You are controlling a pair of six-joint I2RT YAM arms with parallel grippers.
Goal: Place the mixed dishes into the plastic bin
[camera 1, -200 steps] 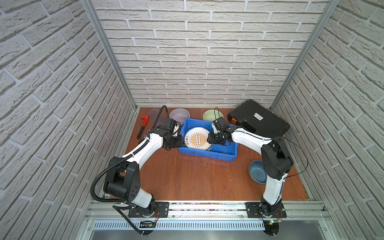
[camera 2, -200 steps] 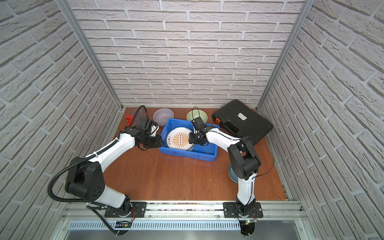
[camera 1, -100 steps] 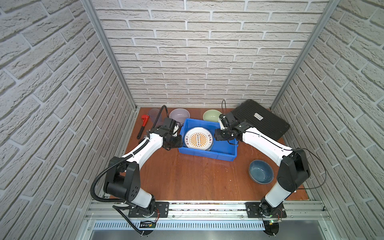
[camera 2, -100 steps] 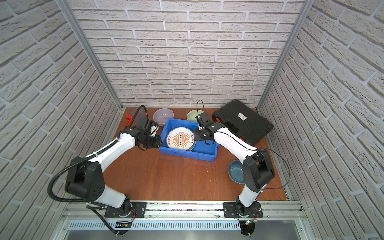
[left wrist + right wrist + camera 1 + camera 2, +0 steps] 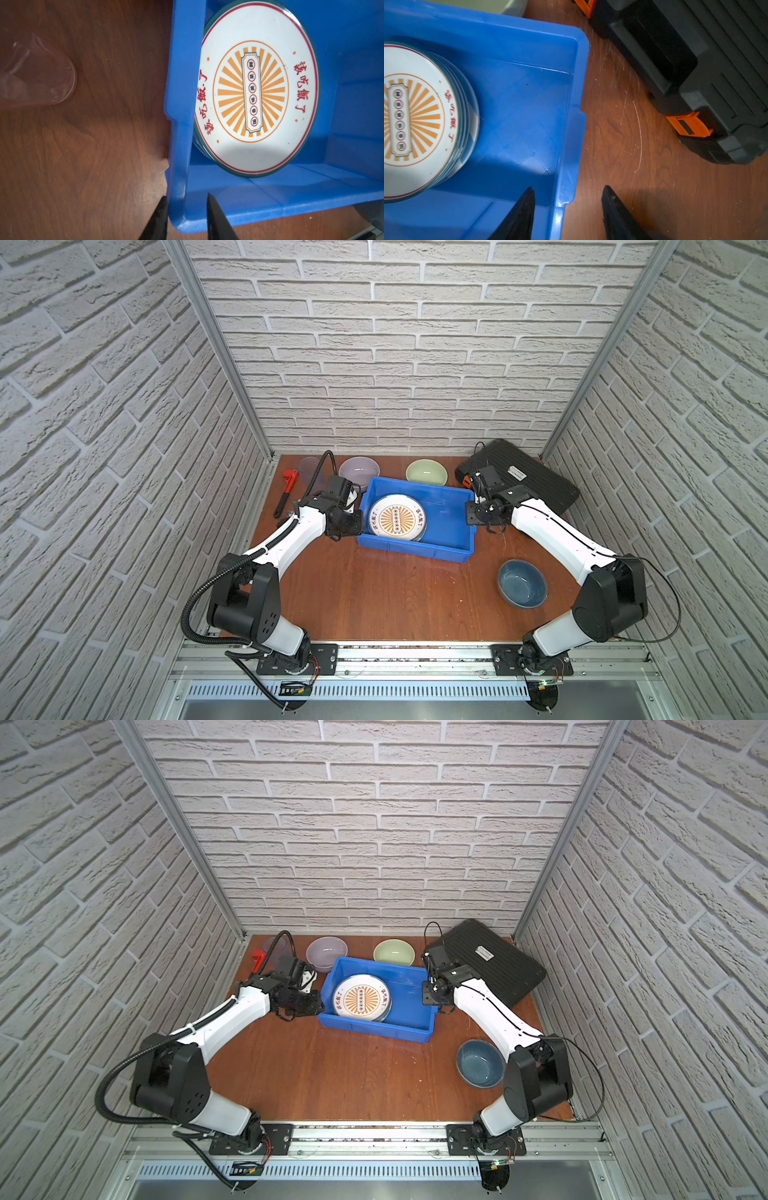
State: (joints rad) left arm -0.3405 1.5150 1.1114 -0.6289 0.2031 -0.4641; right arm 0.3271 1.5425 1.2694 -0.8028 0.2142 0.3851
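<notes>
Left jaws narrowed astride plastic bin (image 5: 178, 83).

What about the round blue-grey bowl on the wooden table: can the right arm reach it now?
Probably yes. The right gripper stands open astride the bright blue plastic bin's wall, holding nothing; the blue-grey bowl sits alone on the table beside that arm. Near the arm's base, it may need a tight fold.

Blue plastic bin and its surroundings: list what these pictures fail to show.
- Plates under the round orange sunburst plate: it covers them; the right wrist view shows only rim edges.
- Clear tumbler: blurred and cut by the left wrist view's edge.
- Red pipe wrench: the left arm hides most in a top view.
</notes>
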